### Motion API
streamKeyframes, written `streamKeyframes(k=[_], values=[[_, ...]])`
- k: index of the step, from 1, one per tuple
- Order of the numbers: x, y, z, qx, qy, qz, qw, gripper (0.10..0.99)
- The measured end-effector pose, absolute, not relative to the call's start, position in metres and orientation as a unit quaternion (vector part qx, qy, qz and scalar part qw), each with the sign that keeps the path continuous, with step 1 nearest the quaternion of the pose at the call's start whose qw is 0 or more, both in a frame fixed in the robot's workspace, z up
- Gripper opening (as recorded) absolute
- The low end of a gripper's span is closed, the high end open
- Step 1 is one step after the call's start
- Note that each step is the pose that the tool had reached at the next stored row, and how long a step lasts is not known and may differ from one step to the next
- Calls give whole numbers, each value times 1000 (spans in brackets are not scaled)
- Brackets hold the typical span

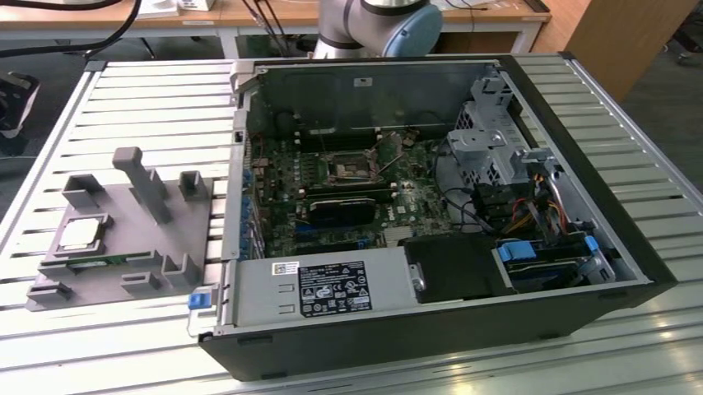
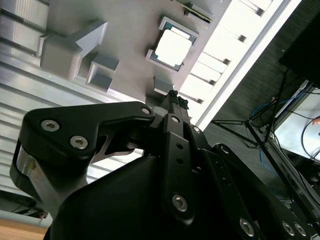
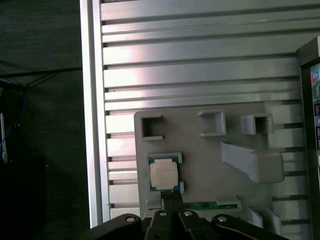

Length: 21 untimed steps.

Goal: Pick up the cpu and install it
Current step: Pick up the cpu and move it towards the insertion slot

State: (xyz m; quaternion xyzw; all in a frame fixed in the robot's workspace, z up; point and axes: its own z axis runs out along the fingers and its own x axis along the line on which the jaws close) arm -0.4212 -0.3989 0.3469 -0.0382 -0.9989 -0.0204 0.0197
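Close to the lens in the first wrist view, the gripper (image 3: 171, 196) hovers over the grey holder (image 3: 200, 160), fingers drawn together at the tips and gripping nothing. Just beyond them the cpu (image 3: 164, 173) lies flat in its square recess, silver top up and untouched, with a green memory stick (image 3: 210, 205) along the holder's edge. In the exterior view the holder sits on the slatted table (image 1: 143, 107) at nine o'clock from the open computer case (image 1: 329, 90) — its socket (image 1: 354, 170) lies deeper inside.

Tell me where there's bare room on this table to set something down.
Bare table slats lie beyond the grey fixture, up to the far edge, and in a strip on the exterior view's right of the computer case. The fixture, with the cpu, is crowded.
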Motion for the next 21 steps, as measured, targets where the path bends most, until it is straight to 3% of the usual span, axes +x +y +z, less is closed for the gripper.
streamKeyframes(k=[21], values=[[-422,-400,342,-38,-999,-20,20,106]])
